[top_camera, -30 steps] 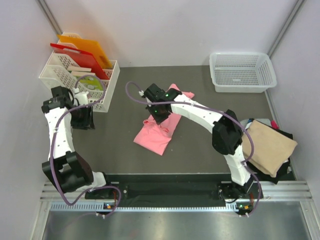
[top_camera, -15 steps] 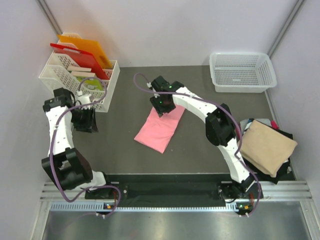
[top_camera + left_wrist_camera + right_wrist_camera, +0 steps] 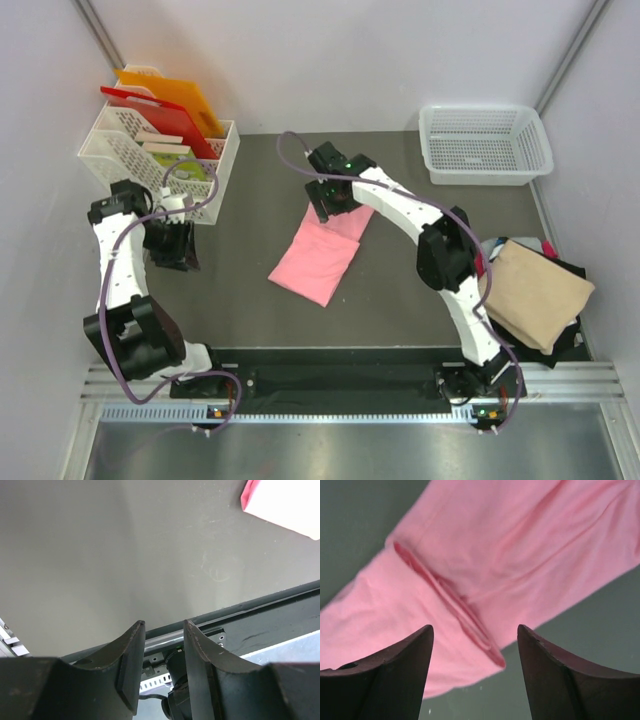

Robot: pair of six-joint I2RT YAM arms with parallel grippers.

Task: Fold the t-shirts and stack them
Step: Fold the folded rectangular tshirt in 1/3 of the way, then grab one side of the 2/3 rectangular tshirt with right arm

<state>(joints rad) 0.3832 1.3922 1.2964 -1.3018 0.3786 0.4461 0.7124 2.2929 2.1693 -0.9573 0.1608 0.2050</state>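
The pink t-shirt (image 3: 318, 250) is soft matt cloth, creased along its folds. The tan t-shirt (image 3: 535, 292) at the desk's right edge is matt cloth too. The desk (image 3: 390, 300) is dark, matt and faintly scuffed. The far-right basket (image 3: 484, 172) is white plastic mesh.

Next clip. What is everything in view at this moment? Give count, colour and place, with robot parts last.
pink t-shirt: one, salmon-pink, folded, middle of the table
tan t-shirt: one, tan-beige, folded, on top of the pile at the table's right edge
dark cloth: count unclear, black, under the tan t-shirt
red cloth: a scrap, red, far side of the pile, mostly hidden
mesh basket: one, white, far right corner
rack basket: one, white, far left, holding boards
orange board: one, orange, standing in the rack basket
red board: one, red, in front of the orange board
table: one, dark grey
left gripper: black, narrowly open, over bare table
right gripper: black, open, above the pink t-shirt
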